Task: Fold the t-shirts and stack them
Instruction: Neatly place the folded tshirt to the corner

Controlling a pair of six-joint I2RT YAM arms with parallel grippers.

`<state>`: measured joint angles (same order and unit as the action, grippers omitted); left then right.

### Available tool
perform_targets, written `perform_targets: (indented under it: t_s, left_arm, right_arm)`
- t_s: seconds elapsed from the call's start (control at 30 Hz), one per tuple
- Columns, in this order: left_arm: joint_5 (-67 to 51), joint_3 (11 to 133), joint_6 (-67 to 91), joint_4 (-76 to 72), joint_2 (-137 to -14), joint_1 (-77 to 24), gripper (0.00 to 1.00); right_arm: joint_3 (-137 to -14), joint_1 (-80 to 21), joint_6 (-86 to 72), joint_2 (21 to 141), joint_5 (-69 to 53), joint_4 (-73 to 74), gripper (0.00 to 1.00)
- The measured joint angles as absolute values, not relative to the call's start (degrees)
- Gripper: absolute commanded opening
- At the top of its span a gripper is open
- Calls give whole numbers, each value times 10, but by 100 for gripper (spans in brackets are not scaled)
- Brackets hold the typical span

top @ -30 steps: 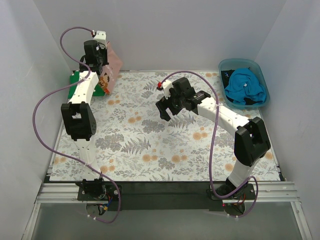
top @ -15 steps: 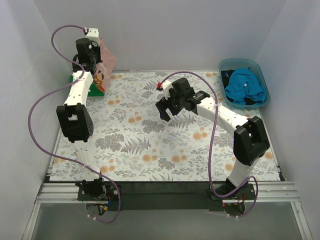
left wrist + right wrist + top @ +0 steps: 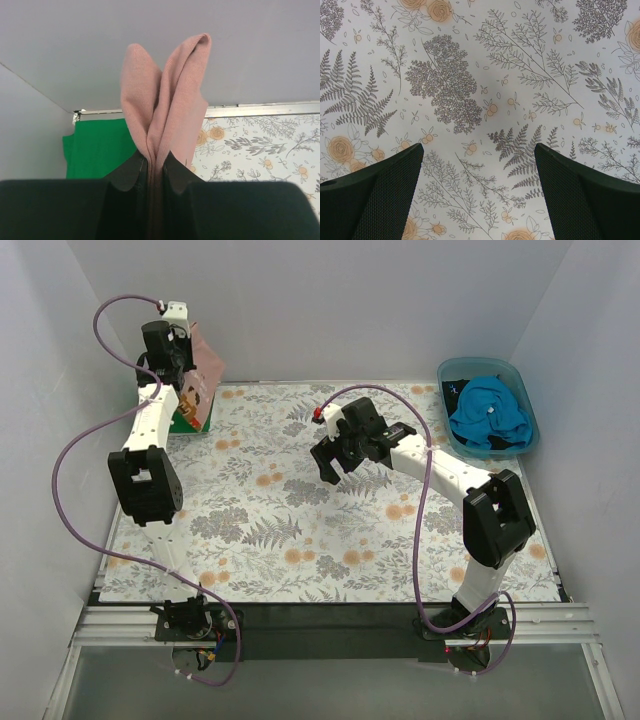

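My left gripper (image 3: 180, 352) is raised at the far left corner, shut on a pinch of the dusty pink t-shirt (image 3: 203, 380). The shirt hangs down from the gripper with its printed graphic showing. In the left wrist view the pink cloth (image 3: 162, 95) sticks up in two folds from between the closed fingers (image 3: 131, 172). A bright green t-shirt (image 3: 95, 150) lies flat on the table below it, partly hidden by the pink one (image 3: 188, 423). The bright blue t-shirt (image 3: 488, 412) is crumpled in the tub. My right gripper (image 3: 336, 462) hovers open and empty over mid-table (image 3: 479, 165).
The teal plastic tub (image 3: 470, 365) stands at the far right corner. A floral covering (image 3: 300, 530) spreads over the whole table. White walls close in the left, back and right sides. Purple cables loop off both arms.
My left gripper has risen and swung left toward the corner, carrying the pink t-shirt higher off the green one. The right arm has stayed where it was.
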<state>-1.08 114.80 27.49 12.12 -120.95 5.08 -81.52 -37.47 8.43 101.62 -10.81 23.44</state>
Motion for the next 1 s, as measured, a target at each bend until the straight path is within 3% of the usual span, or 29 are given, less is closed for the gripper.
perform_targets:
  t_s: [1.0]
  left_arm:
    - [-67,1187,330,167,-1209,45,0]
  right_arm:
    - [-815,-375,78,1019,-109,235,98]
